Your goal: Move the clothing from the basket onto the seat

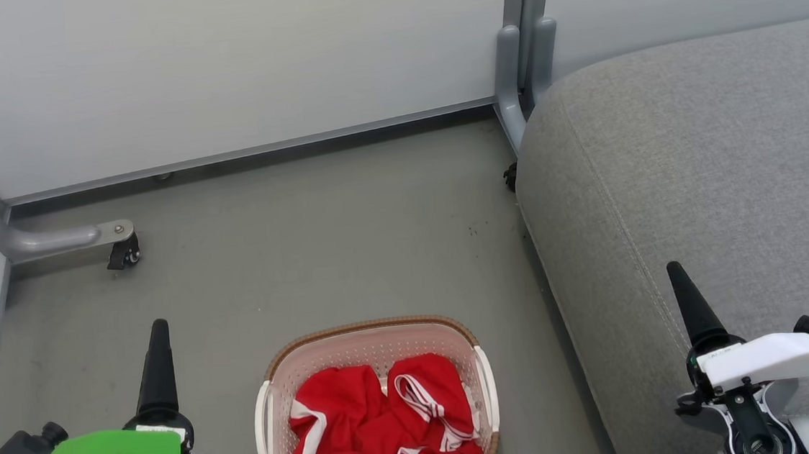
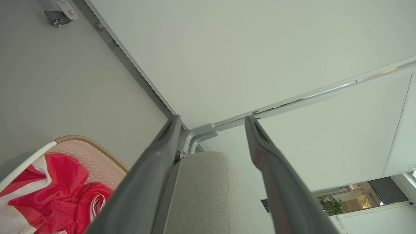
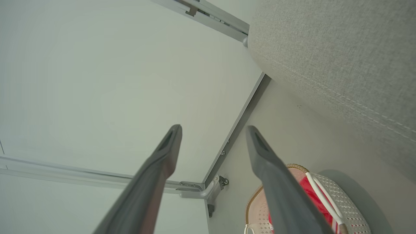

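Nothing is moved yet: the crumpled red-and-white fabric clothing (image 1: 384,423) lies in the cream perforated plastic basket (image 1: 369,327), none on the grey upholstered seat (image 1: 695,161), and the left gripper (image 2: 213,118) and right gripper (image 3: 213,128) hold their fingers spread and empty.

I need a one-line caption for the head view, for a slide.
Red clothing lies crumpled in the basket on the floor, beside the grey seat.

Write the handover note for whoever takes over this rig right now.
Left gripper: open, empty, to the left of the basket.
Right gripper: open, empty, against the seat in the head view.
Clothing: red and white, bunched in the basket, which stands on the floor beside the seat.
Done: nothing yet.
Left: grasp the clothing, lift it out, lay it on the seat.
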Controlling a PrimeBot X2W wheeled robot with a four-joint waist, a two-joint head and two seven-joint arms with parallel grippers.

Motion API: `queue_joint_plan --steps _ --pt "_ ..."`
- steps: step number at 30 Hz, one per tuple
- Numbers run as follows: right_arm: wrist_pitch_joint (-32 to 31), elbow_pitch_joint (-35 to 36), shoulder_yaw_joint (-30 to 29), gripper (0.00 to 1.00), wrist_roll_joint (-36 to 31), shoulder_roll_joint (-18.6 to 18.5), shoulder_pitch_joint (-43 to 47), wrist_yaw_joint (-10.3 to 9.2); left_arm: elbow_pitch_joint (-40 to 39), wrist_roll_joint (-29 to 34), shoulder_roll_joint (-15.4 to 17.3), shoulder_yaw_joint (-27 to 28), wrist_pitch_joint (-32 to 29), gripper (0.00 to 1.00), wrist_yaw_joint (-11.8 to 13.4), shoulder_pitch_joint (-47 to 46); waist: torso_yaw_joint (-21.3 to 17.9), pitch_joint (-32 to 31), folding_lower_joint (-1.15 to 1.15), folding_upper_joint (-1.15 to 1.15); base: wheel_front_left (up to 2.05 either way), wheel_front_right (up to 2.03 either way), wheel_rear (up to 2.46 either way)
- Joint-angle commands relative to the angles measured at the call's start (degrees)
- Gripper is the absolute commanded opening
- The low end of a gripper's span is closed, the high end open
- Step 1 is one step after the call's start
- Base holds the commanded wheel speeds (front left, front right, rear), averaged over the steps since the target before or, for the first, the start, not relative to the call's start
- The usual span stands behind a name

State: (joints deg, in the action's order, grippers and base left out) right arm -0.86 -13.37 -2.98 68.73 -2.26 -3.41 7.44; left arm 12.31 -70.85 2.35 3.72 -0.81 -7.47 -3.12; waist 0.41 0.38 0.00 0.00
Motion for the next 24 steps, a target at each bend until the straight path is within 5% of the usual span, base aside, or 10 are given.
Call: queue_joint_plan --steps 1,8,24 --pt "0.75 1.49 0.61 1.0 -3.22 -0.28 -0.16 0.02 -1.52 2.65 0.23 -0.06 0.7 1.0 -0.02 -0.14 0.07 -0.01 0.0 0.0 0.0 0.0 0.0" --pt "2.58 2.51 2.16 1.0 -11.48 -0.34 0.46 0.03 -3.18 13.53 0.28 -1.65 2.54 1.0 0.63 0.33 0.32 0.01 0.0 0.0 0.0 0.0 0.0" --pt "5.56 3.97 4.89 1.0 -24.02 -0.43 0.77 0.03 -4.88 25.76 0.62 -3.53 5.52 1.0 2.37 0.88 0.68 0.34 0.0 0.0 0.0 0.0 0.0"
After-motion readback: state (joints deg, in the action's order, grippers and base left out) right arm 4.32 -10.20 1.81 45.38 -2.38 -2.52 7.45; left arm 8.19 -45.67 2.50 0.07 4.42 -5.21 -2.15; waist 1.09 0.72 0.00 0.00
